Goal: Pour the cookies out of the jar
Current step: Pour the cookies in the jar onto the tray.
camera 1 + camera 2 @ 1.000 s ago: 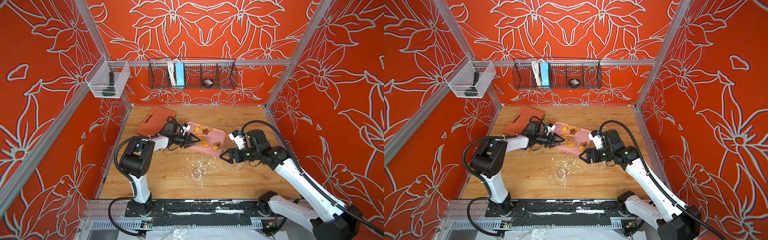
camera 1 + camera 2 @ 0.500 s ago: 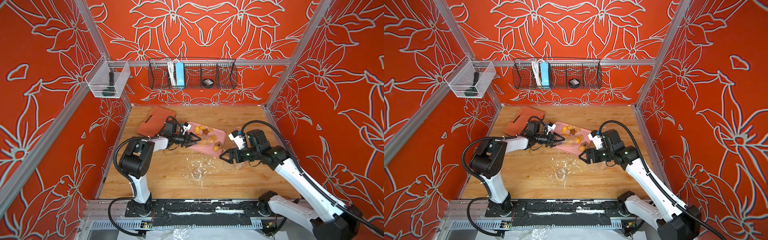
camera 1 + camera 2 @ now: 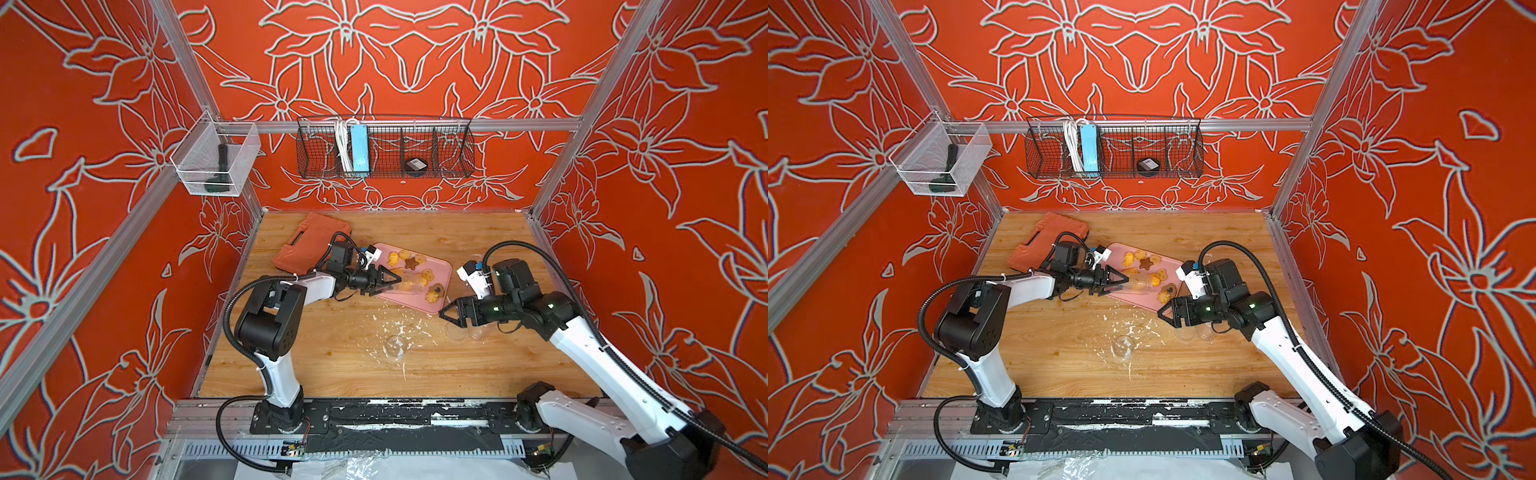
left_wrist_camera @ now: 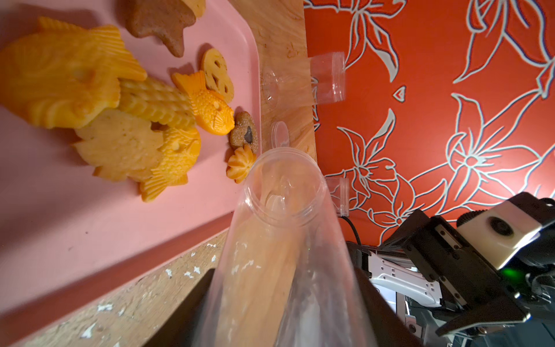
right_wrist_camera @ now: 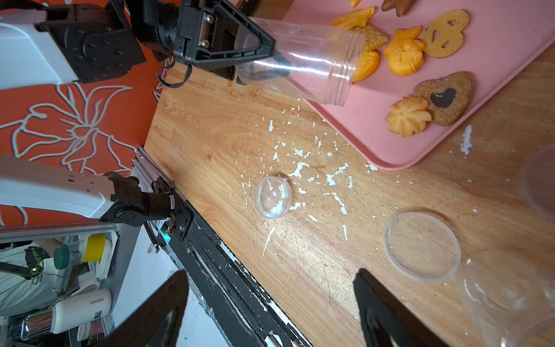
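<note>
Crumbs (image 5: 300, 168), white and small, are seen on the near part of the table (image 3: 332, 365). A small clear cap (image 3: 395, 347) and a flat lid (image 5: 422, 247) are lying among them. Just behind, the right gripper (image 3: 444, 318) is held low over the table with its jaws spread wide, and nothing is grasped by it.

Farther on, the left gripper (image 3: 392, 281) is clenched on the jar (image 3: 411, 284), which is taken at its closed end. The jar is tilted, and its mouth is pointed down over the pink tray (image 3: 442, 266). As far as can be told from the wrist views, nothing is left inside it. The cookies (image 5: 404, 55) are found on the tray, some piled at the jar's mouth and others spread toward the far edge. Left of the tray an orange case (image 3: 311, 245) is laid.

The jar is judged to be of light, thin, smooth plastic. It can slip, or be dented if it is pressed hard. The body near the base is therefore considered the good place for a hold, because the mouth is left free there. The cookies are judged to be light, stiff and brittle, so they should not be squeezed, only shaken or slid.
</note>
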`<action>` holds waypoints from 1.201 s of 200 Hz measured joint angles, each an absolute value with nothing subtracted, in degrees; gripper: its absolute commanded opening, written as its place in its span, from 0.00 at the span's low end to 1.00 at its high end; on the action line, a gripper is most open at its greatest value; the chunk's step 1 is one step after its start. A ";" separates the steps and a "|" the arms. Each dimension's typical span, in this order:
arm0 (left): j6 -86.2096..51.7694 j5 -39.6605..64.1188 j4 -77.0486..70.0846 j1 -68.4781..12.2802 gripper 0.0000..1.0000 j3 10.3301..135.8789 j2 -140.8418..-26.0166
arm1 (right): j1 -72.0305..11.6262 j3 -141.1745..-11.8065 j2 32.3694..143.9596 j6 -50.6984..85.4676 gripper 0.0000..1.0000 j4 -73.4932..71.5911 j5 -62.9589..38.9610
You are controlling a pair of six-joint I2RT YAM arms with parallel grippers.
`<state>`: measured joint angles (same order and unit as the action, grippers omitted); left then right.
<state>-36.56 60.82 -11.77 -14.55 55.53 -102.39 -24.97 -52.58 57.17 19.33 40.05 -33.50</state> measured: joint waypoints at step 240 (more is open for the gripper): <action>-45.28 54.89 -15.16 -13.50 0.59 44.05 -74.19 | -24.71 -49.69 53.21 21.17 0.94 37.45 -25.80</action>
<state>-45.28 54.89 -15.16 -13.50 44.05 -74.19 -24.71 -49.69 53.21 21.17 37.45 -25.80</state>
